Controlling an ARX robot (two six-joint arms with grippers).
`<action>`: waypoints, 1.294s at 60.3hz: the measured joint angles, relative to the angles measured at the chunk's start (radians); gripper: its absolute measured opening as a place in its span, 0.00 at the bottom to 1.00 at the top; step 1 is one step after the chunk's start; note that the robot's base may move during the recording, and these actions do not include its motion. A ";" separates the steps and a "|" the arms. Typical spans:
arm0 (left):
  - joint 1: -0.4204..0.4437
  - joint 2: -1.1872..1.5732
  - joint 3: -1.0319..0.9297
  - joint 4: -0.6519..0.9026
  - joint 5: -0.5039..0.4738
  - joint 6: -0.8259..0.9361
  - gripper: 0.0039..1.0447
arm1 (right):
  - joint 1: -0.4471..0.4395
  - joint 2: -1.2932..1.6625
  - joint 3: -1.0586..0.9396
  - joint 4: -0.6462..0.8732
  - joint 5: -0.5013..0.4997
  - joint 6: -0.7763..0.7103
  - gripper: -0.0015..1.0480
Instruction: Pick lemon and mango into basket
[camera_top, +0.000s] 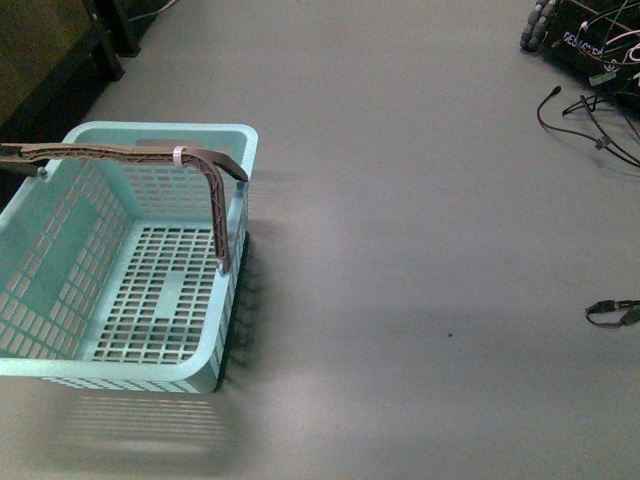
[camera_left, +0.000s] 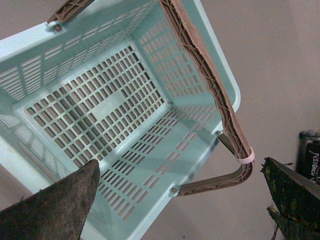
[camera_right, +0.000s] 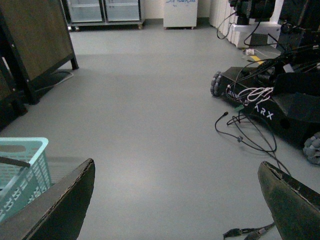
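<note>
basket (camera_left: 207, 45): sitting on the grey floor (camera_left: 280, 50), slotted bottom showing
brown handles (camera_left: 206, 75): lying along one rim, white tie (camera_left: 246, 157) wrapping them
left gripper (camera_left: 180, 161): hovering above, fingers spread wide

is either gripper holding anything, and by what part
Nothing is held: the left gripper and right gripper both show open, empty jaws, and the basket is empty.

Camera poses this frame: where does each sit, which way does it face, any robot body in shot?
Front: on the body, looking down at grey floor, light turquoise slotted plastic basket at left; no arm shows.
Left wrist: above the basket, looking down into it; open left gripper frames it.
Right wrist: low, facing across the floor toward a black wheeled ARX base; open right gripper shows.
Shared: all three see the basket.
</note>
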 joint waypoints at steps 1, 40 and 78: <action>-0.001 0.000 0.000 -0.002 -0.001 0.000 0.94 | 0.000 0.000 0.000 0.000 0.000 0.000 0.92; -0.035 0.167 0.282 -0.131 0.019 -0.100 0.94 | 0.000 0.000 0.000 0.000 0.000 0.000 0.92; -0.046 0.604 0.624 -0.123 -0.058 -0.321 0.94 | 0.000 0.000 0.000 0.000 0.000 0.000 0.92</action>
